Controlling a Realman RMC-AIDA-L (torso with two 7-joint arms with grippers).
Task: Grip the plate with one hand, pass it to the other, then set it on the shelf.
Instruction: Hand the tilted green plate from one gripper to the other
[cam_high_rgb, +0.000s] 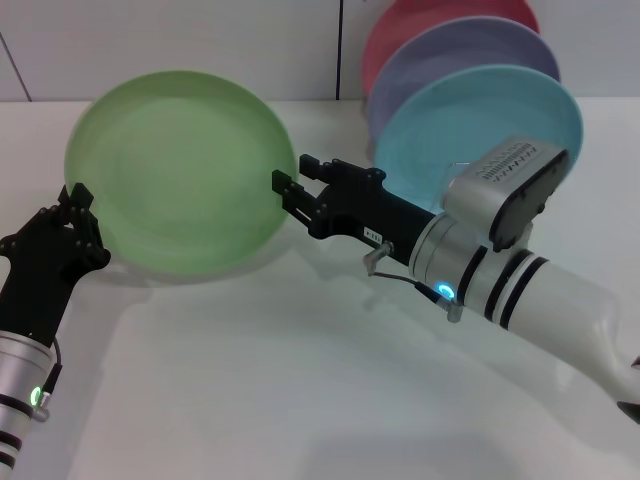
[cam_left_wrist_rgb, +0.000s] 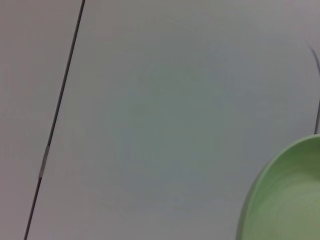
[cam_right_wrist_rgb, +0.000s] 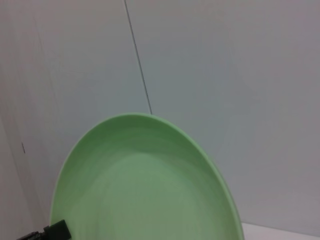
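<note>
The light green plate (cam_high_rgb: 175, 170) is held up off the white table, tilted, between my two grippers. My left gripper (cam_high_rgb: 72, 200) is shut on its left rim. My right gripper (cam_high_rgb: 293, 178) reaches in from the right, with its fingers apart on either side of the plate's right rim. The plate also shows in the left wrist view (cam_left_wrist_rgb: 287, 200) and fills the lower part of the right wrist view (cam_right_wrist_rgb: 145, 185), where the left gripper's black tip (cam_right_wrist_rgb: 52, 231) shows at its far edge. The wire shelf is hidden behind the plates standing at the back right.
A light blue plate (cam_high_rgb: 470, 115), a lavender plate (cam_high_rgb: 440, 55) and a red plate (cam_high_rgb: 400, 25) stand upright in a row at the back right, just behind my right arm (cam_high_rgb: 480, 265). The white table (cam_high_rgb: 260, 380) lies in front.
</note>
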